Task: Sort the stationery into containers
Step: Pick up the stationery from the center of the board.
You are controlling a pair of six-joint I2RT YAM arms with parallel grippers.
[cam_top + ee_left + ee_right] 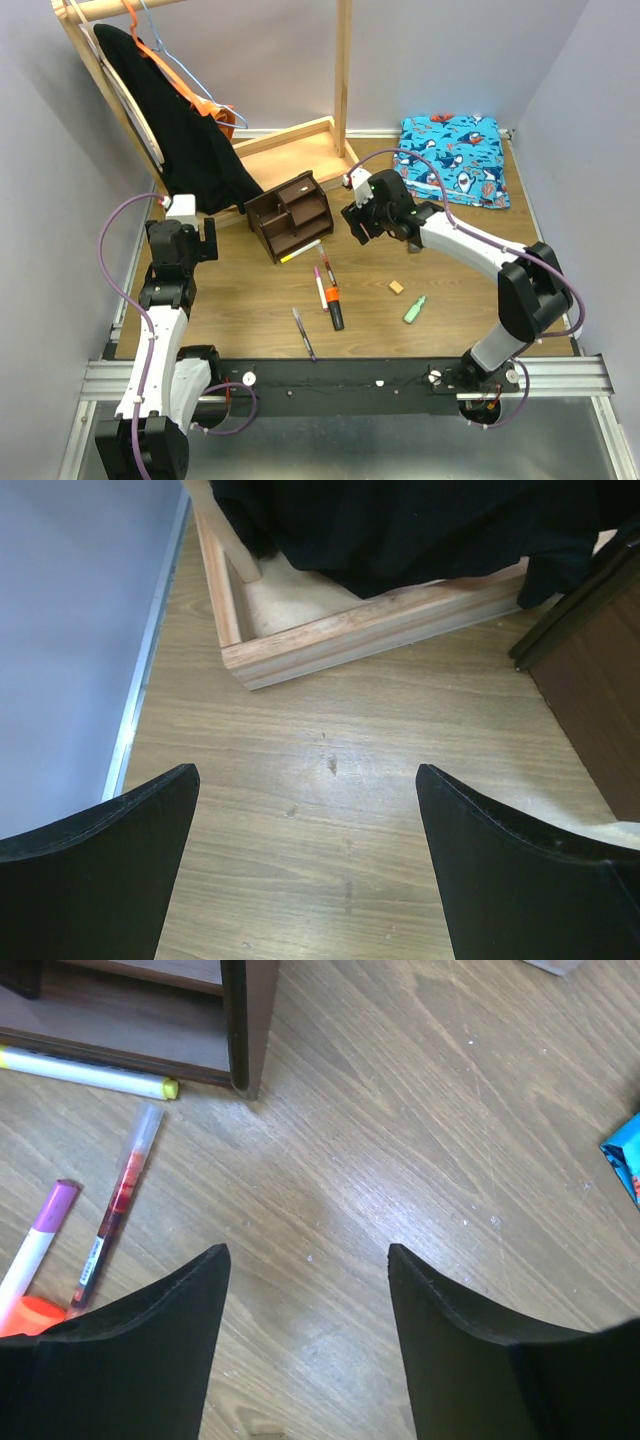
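Observation:
The dark brown organiser [290, 215] stands at the middle back of the table, its corner [245, 1020] also in the right wrist view. A yellow-white pen [300, 251] [85, 1072] lies against its front. Below it lie a thin red pen [118, 1205], a pink-white marker [320, 288] [40, 1235] and a black-orange marker [333, 302]. A purple-grey pen [303, 333], a tan eraser [396, 287] and a mint-green highlighter [414, 310] lie apart nearer the front. My right gripper [308, 1250] [356, 224] hangs open and empty just right of the organiser. My left gripper [307, 775] is open over bare wood.
A pale wooden rack frame [290, 140] [370, 630] stands behind the organiser, with a black garment [180, 130] and an orange hanger [205, 105] on it. A blue shark-print cloth [455, 160] lies at the back right. Grey walls close in both sides.

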